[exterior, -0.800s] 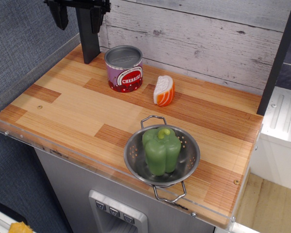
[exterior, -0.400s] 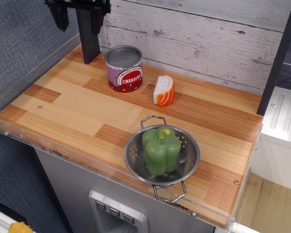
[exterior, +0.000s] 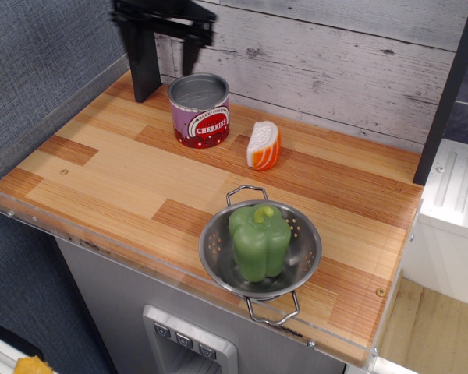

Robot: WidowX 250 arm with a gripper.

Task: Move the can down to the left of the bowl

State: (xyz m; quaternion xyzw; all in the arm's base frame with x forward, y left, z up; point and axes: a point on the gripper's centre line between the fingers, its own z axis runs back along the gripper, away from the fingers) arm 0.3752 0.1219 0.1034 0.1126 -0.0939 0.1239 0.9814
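Note:
The can point(exterior: 199, 111), purple label with a red band and a silver lid, stands upright at the back of the wooden counter. The steel colander bowl point(exterior: 215, 269) sits near the front edge, to the right and well in front of the can. My gripper point(exterior: 168, 62), black and a little blurred, hangs above and just behind the can at the top of the view. Its jaws stand apart and hold nothing. Its left finger overlaps the dark post behind it.
A green pepper point(exterior: 259, 240) lies in the bowl. An orange-and-white wedge point(exterior: 264, 145) stands right of the can. A black post point(exterior: 144, 78) rises at the back left. A plank wall point(exterior: 335, 70) backs the counter point(exterior: 117, 179).
My gripper has moved right and a little down, from over the back left corner to above the can. The can, wedge and bowl have not moved.

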